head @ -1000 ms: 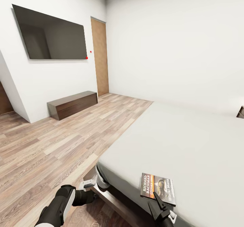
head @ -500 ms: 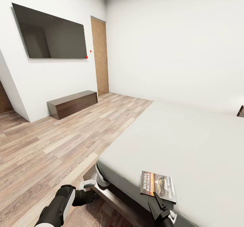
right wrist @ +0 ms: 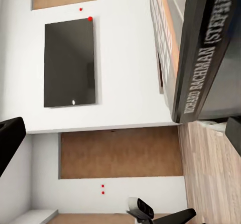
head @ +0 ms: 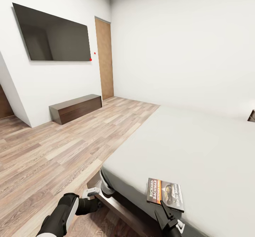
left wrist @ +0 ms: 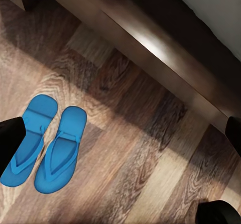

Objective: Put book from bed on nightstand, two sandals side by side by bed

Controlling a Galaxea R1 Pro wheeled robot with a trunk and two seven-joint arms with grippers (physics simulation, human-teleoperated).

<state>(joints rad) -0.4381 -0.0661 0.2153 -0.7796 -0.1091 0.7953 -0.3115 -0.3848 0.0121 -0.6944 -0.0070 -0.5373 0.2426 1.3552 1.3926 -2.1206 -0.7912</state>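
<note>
Our right gripper (head: 166, 208), fingers spread, sits at the thin dark paperback book (head: 165, 193) lying flat on the pale grey mattress bed (head: 198, 148), so we risk pushing it away rather than clamping it, while our left gripper (left wrist: 120, 174), fingers also apart, hangs over the two bright blue flat sandals (left wrist: 46, 139).

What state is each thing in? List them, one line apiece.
book: flat on the bed's near corner, cover up, not gripped
bed: bare pale mattress, nothing on it but the book
two sandals: side by side on the floor next to the bed frame, straps up
right pincer: open, fingertips just short of the book's edge
left pincer: open, empty, low by the bed's corner
TV: screen dark
door: closed
</note>
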